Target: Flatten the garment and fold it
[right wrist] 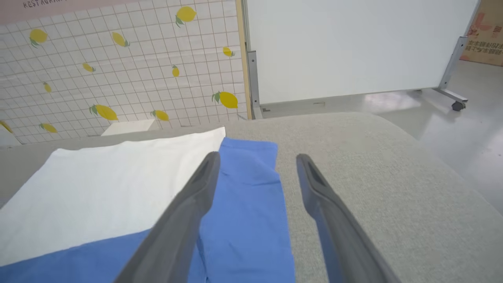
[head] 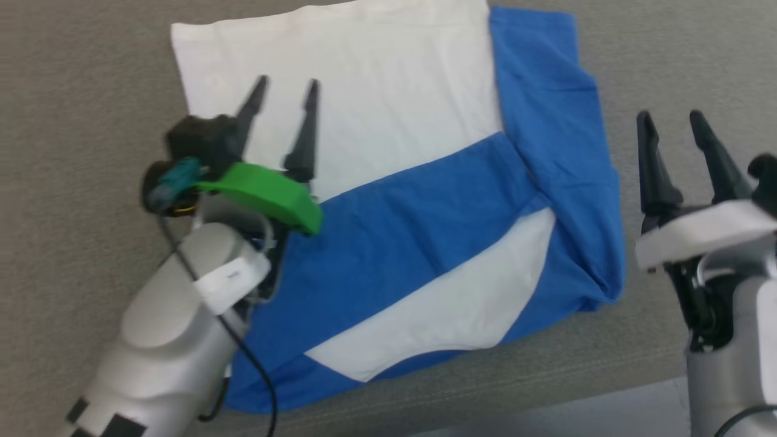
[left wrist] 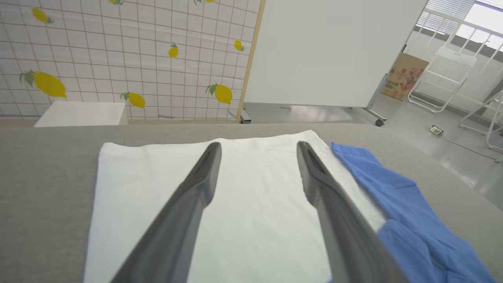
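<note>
Currently spread flat on grey surface (head: 79,121): garment (head: 413,200), blue sleeves folded across white body. Left gripper (head: 287,81) above its left part, fingers apart, empty; right gripper (head: 670,115) just right of it, likewise apart, empty.

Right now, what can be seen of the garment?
The garment is a soft, thin-looking shirt, white body with bright blue sleeves. It lies flat on the grey surface, one sleeve folded diagonally across the body, the other along its right edge. The open left end effector is above its white part; contact unclear.
</note>
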### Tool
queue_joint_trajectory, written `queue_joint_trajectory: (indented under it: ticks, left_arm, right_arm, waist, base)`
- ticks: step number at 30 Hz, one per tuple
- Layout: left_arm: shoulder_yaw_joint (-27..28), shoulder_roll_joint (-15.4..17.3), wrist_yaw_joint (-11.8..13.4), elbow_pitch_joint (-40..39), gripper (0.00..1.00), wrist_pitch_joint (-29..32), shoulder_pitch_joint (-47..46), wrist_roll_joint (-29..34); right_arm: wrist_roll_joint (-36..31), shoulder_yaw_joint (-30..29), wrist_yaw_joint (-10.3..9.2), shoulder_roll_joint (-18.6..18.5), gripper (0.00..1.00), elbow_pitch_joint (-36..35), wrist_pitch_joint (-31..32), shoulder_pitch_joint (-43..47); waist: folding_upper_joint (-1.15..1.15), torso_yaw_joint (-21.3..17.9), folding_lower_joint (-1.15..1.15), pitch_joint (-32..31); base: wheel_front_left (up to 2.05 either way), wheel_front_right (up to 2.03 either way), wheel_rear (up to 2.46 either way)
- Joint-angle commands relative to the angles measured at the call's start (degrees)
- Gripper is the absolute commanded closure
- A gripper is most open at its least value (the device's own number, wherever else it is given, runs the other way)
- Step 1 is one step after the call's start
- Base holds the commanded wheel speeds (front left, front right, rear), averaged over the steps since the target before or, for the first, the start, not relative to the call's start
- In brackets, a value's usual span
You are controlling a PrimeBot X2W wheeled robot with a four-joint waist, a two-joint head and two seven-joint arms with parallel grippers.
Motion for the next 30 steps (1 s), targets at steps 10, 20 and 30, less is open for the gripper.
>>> queue_joint_trajectory:
  ticks: [10,20,30]
  left_arm:
    - [19.51,2.67,-0.48,-15.08,0.0,-0.95,11.17,7.56]
    - [32.64,-4.32,-6.47,-21.36,0.0,-0.97,18.79,14.23]
    - [39.74,-11.44,-12.32,-23.02,0.0,-0.97,20.03,19.06]
  right_arm:
    - [0.87,-5.73,-0.09,-5.08,0.0,14.82,7.53,-17.17]
    - [-1.8,-15.58,-0.09,-10.33,0.0,27.75,18.41,-31.21]
    - [-9.69,-22.41,-0.09,-11.04,0.0,30.0,31.38,-38.18]
  waist:
    - [0.0,9.96,0.0,6.6]
    - [0.0,16.01,0.0,13.89]
    - [0.0,18.75,0.0,18.53]
  base:
    - [0.0,0.0,0.0]
    - [0.0,0.0,0.0]
    - [0.0,0.0,0.0]
